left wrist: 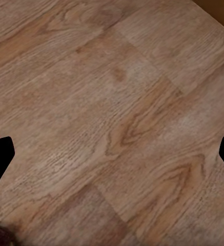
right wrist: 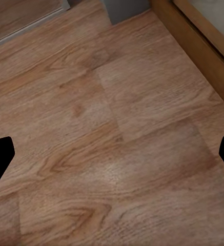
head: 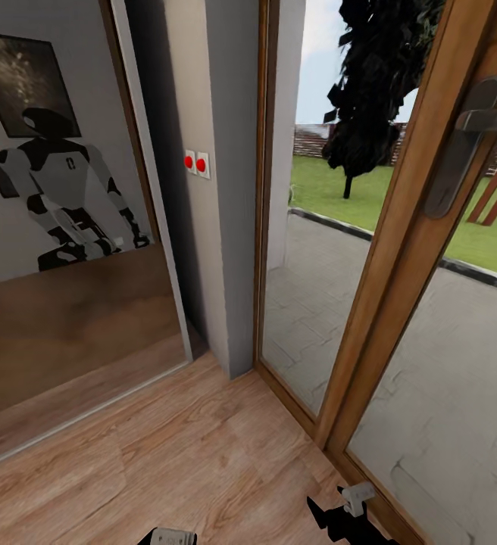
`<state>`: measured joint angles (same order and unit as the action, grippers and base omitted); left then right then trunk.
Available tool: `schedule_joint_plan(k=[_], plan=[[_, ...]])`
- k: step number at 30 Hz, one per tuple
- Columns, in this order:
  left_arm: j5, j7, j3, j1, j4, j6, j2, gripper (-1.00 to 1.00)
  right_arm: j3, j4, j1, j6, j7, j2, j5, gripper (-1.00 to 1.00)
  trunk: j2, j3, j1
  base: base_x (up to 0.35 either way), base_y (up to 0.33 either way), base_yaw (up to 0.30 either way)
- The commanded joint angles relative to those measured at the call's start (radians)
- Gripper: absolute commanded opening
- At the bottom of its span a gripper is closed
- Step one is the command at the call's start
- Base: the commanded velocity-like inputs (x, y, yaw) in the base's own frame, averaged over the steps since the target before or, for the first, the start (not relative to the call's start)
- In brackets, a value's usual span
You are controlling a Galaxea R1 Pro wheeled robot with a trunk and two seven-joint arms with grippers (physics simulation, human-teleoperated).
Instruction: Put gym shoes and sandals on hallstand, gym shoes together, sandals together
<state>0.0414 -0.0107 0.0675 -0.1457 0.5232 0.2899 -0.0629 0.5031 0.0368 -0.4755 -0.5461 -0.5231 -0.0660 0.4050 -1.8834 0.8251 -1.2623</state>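
While both our grippers hang spread and empty over the floor (head: 203, 446) beside the glass door (head: 400, 250), we should turn slowly until shoes and hallstand come into sight.

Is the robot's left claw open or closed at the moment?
Open. In the left wrist view its two dark fingertips sit at opposite edges, with bare wood floor between them and nothing held.
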Motion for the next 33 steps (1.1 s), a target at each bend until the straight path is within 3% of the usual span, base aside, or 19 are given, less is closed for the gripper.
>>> schedule_joint_plan(k=[1,11,33], plan=[[0.0,0.0,0.0,0.0,0.0,0.0,0.0,1.0,0.0,0.0,0.0,0.0,0.0,0.0,0.0,1.0,0.0,0.0,0.0,0.0,0.0,0.003],[0.0,0.0,0.0,0.0,0.0,0.0,0.0,1.0,0.0,0.0,0.0,0.0,0.0,0.0,0.0,1.0,0.0,0.0,0.0,0.0,0.0,0.068],[0.0,0.0,0.0,0.0,0.0,0.0,0.0,1.0,0.0,0.0,0.0,0.0,0.0,0.0,0.0,1.0,0.0,0.0,0.0,0.0,0.0,0.271]])
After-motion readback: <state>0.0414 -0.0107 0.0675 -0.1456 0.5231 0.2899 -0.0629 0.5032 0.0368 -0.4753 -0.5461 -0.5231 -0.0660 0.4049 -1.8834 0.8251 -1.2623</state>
